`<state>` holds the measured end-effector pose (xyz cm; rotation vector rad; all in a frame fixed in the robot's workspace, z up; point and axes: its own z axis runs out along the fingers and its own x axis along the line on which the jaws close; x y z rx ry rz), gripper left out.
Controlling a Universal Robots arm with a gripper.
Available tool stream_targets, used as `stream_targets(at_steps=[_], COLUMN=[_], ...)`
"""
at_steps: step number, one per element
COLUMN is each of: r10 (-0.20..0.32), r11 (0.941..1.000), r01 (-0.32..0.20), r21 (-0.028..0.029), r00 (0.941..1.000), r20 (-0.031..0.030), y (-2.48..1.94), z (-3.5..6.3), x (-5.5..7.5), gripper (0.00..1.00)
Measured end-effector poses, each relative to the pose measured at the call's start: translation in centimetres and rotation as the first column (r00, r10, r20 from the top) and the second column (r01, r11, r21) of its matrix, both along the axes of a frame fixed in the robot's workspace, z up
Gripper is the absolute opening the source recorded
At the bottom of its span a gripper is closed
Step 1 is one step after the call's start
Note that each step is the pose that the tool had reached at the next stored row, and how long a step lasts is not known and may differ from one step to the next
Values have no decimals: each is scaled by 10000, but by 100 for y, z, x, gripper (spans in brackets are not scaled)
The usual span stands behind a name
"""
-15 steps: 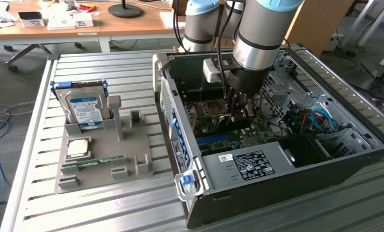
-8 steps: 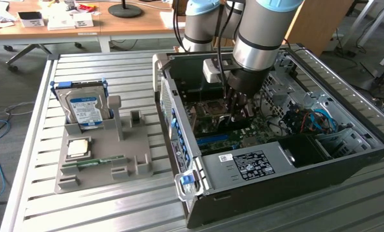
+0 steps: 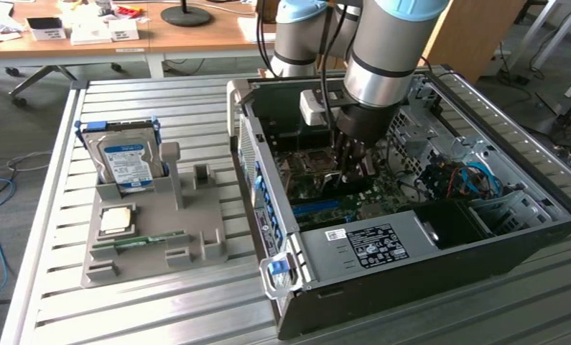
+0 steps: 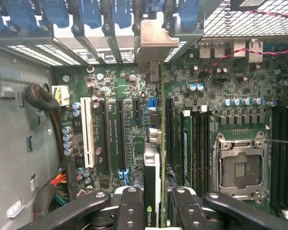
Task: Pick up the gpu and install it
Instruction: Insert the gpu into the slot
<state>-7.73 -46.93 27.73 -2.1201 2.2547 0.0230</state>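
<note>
The pincer [image 4: 156, 211] is closed narrowly on the gpu [image 4: 152, 163], one finger on each face, and holds it on edge inside the open computer case [image 3: 400, 259]. The gpu therefore lies straight ahead of the pincer, not off to a side. Its long axis runs parallel to the long black slots [image 4: 121, 139] of the motherboard [image 4: 216, 86]. Its silver bracket [image 4: 156, 43] points at the case's rear slot openings. The lower edge is near the board; I cannot tell whether it touches a slot.

a lab: slatted bench [image 3: 170, 309], desks [image 3: 204, 37] behind (cluttered)
</note>
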Motion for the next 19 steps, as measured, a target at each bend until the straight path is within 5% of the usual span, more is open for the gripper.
stream_targets(at_steps=[19], r10=[-3], r11=[10000], r01=[3], r21=[3], r00=[10000], r20=[1], y=[1], z=[-47], x=[-71], gripper=[27])
